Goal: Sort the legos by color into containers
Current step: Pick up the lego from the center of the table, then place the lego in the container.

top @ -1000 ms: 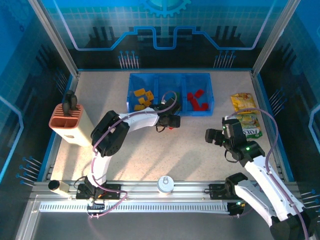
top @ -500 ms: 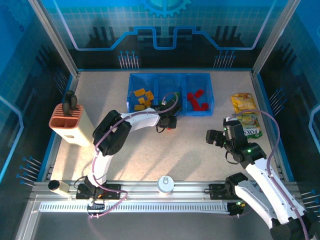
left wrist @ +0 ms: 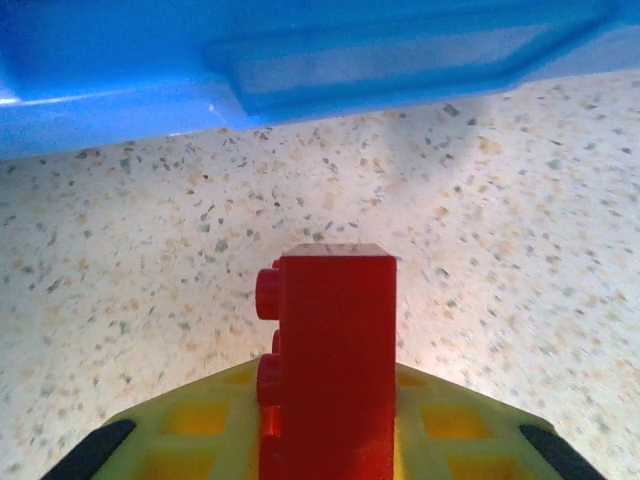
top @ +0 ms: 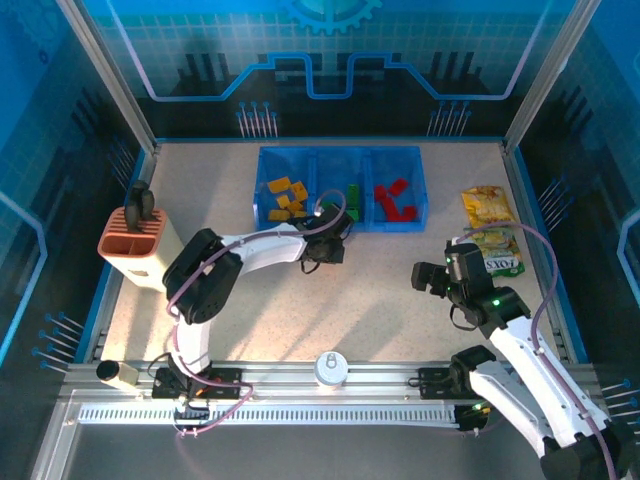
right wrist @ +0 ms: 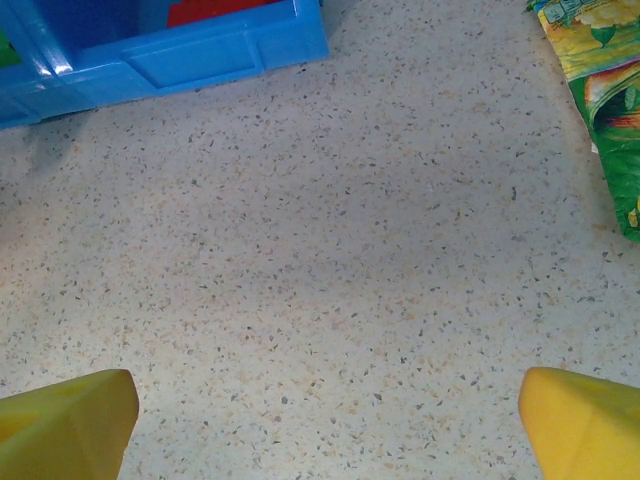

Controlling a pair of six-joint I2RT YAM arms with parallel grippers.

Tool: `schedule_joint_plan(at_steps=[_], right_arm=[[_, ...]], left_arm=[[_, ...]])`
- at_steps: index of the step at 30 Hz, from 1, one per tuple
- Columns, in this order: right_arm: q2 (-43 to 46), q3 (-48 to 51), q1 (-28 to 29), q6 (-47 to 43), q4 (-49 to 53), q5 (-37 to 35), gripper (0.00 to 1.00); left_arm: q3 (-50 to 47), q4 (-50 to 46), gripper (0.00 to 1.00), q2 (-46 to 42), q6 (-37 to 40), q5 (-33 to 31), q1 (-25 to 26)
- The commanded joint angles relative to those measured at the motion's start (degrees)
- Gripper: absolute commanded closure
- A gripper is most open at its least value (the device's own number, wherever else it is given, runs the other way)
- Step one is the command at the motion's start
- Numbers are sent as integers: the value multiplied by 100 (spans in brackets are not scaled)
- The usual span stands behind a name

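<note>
Near right, the right tool (top: 428, 276) hangs spread wide over the bare worktop (top: 380, 310). Farther in, the left tool (top: 328, 242) has just pinched a red lego (left wrist: 335, 340) just short of the blue tray (top: 340, 152). Its red compartment (top: 412, 172), at the right end, is likely the next stop.

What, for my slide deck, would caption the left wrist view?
Left claw shut on a red lego near the blue tray.
</note>
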State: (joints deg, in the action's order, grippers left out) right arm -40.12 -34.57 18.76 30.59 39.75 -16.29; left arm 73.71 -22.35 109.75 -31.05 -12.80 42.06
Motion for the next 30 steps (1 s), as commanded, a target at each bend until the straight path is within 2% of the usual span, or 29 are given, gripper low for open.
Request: schedule_joint_plan(at_steps=[1,12,30], right_arm=[[21,60,83,88,-20,-158,1],[142,77,83,22,-28,-340,1],[361,143,101,-161,-163,74,0]], left_arm=[[-192,99,85,-509,155,-120,83],[-88,-1,87,-1477,474,-182,250],[582,-113,87,-2184,1034,-279,340]])
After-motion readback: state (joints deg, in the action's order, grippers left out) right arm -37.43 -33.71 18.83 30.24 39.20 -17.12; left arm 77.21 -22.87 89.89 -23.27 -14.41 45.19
